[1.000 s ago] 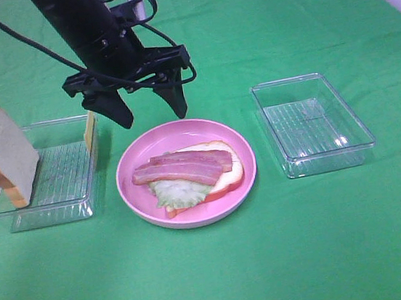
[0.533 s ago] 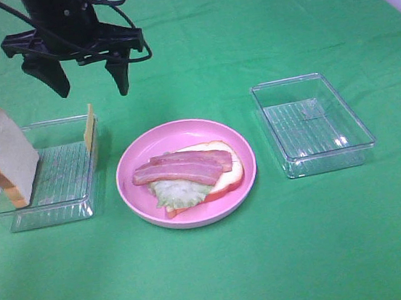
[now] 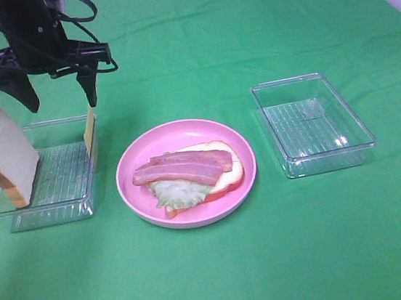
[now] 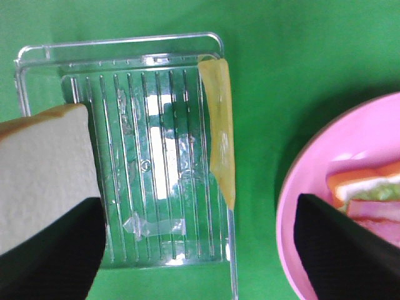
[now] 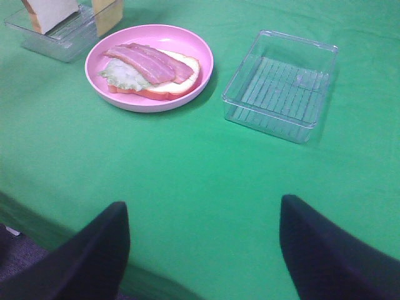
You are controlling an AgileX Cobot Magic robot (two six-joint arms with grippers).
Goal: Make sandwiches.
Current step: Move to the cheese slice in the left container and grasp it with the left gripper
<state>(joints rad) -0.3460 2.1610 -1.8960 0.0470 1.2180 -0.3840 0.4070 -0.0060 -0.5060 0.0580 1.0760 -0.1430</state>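
Left fingers (image 3: 89, 89) moved left; cheese (image 3: 90, 131) stands below, between them

**Inspector:** Position of the plate?
**Assistant:** The plate (image 3: 130, 161) sits mid-table (image 3: 272, 258) between two trays. The left tray (image 3: 60, 171) is just beside it; the right tray (image 3: 313, 125) stands about as close.
**Inspector:** What lies on it?
**Assistant:** One bread slice (image 3: 227, 177) lies flat, with lettuce (image 3: 178, 194) on its front left part and bacon strips (image 3: 181, 168) across both.
**Inspector:** And the left tray?
**Assistant:** A second bread slice (image 3: 10, 157) stands on edge at the outer left end. The cheese square (image 3: 90, 129) stands against the wall nearest the plate
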